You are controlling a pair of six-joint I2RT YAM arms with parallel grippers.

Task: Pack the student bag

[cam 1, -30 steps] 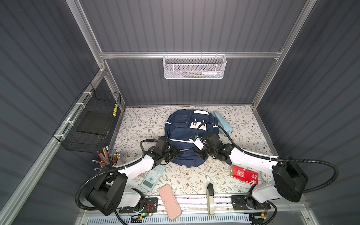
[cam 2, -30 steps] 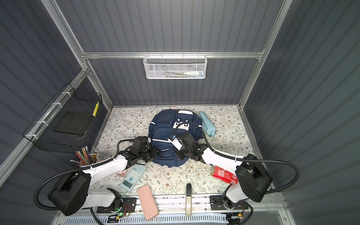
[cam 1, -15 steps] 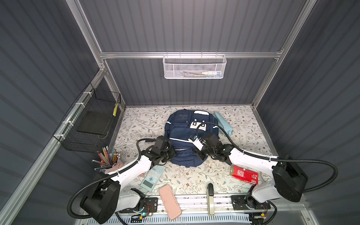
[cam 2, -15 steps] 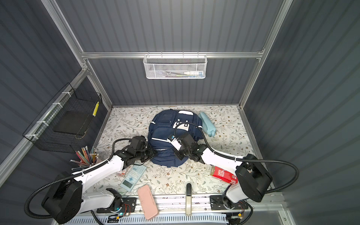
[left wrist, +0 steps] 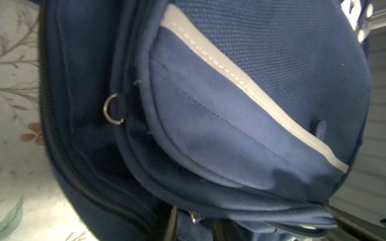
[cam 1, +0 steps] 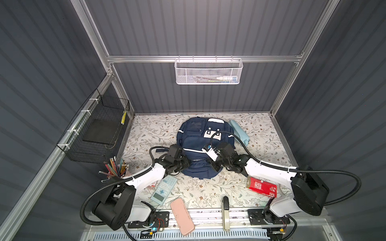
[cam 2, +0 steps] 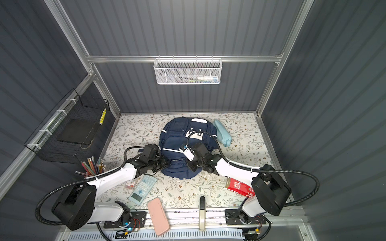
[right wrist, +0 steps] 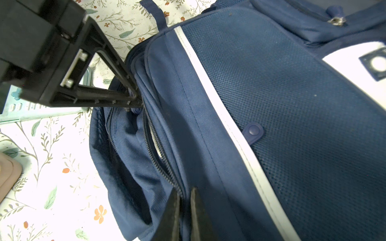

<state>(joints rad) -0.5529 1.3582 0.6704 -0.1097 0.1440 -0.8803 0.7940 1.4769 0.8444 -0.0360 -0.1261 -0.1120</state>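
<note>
Right gripper point(right wrist: 184, 192) has its two dark fingers pressed nearly together, and the zipper edge of the student bag point(cam 1: 194, 141) runs in between them, so it pinches the fabric of the bag there. In both top views this gripper point(cam 1: 213, 165) sits at the front right side of the bag. Left gripper point(right wrist: 137, 101) touches the opposite end of the same zipper, beside a small blue pull tab. In the left wrist view its fingers stand a little apart with a small metal piece between them. Whether they hold it, I cannot tell. From above, the left gripper point(cam 2: 164, 164) is at the front left side of the bag.

The student bag point(cam 2: 177, 133) lies flat in the middle of the tabletop point(cam 1: 150, 133), its top end toward the front edge, with the white stripe across its front. The zipper between the two grippers is partly open.

A light blue pouch point(cam 1: 240, 133) lies against the right side of the bag, near the far edge. A calculator point(cam 1: 164, 188) lies near the front edge, on the left. A pink case point(cam 1: 181, 216) hangs over the front edge. A red packet point(cam 1: 261, 186) is close to the front right corner. A cup of pencils point(cam 1: 116, 169) stands at the left edge.
</note>
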